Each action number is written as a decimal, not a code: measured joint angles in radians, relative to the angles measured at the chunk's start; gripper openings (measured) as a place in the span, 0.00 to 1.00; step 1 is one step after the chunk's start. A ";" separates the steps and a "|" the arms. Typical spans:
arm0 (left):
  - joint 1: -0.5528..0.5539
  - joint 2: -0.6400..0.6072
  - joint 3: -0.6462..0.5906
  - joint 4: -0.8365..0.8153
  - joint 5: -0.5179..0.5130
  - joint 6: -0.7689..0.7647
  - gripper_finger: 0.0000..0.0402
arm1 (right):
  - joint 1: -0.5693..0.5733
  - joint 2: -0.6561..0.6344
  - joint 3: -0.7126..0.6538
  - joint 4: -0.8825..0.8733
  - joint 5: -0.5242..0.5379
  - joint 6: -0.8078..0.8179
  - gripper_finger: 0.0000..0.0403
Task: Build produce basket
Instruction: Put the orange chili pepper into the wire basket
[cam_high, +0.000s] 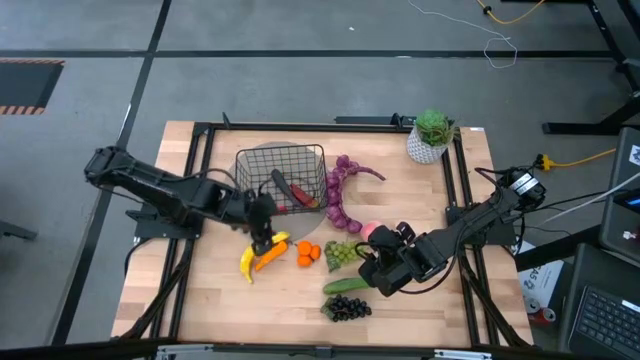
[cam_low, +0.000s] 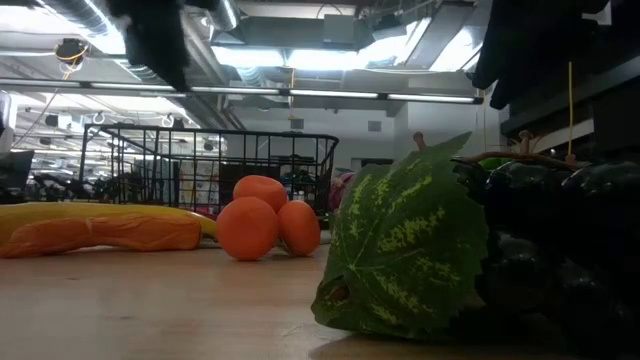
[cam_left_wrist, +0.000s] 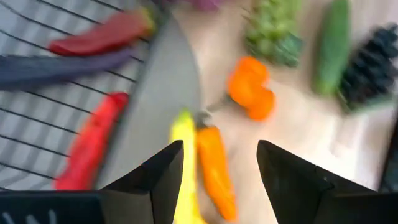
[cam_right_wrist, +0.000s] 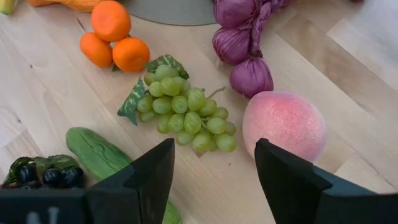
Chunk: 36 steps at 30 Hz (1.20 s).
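Wire-mesh basket (cam_high: 281, 176): black, on the wooden table (cam_high: 200, 300), at 11 o'clock from table centre; it holds red chillies (cam_high: 283, 185) and a dark purple piece.

Purple string of bulbs (cam_high: 340, 190): curved, just beside the basket at its 3 o'clock.

Peach (cam_right_wrist: 284, 124): pink, at 5 o'clock of the bulbs.

Green grapes (cam_right_wrist: 183, 109): between the peach and the oranges (cam_high: 307, 252).

Banana (cam_high: 247, 258) and orange carrot-like piece (cam_high: 271, 256): side by side, touching, at 6 o'clock of the basket.

Cucumber (cam_high: 346, 286); dark grapes (cam_high: 347, 308) at its 6 o'clock.

Left gripper (cam_left_wrist: 217, 163): fingers spread, empty, over the banana and orange piece.

Right gripper (cam_right_wrist: 213, 167): fingers spread, empty, above the green grapes and peach.

Potted plant (cam_high: 432, 136): at the table's 1 o'clock corner.
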 joint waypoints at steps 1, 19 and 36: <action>-0.024 0.000 0.000 0.000 0.003 -0.010 0.49 | 0.000 0.000 0.000 0.000 0.000 0.000 0.55; -0.332 0.078 0.000 -0.259 -0.068 -0.537 0.49 | 0.000 0.000 0.000 0.007 0.017 0.000 0.55; -0.333 0.344 0.000 -0.023 -0.053 -0.410 0.49 | 0.000 0.000 0.000 0.024 0.019 0.001 0.55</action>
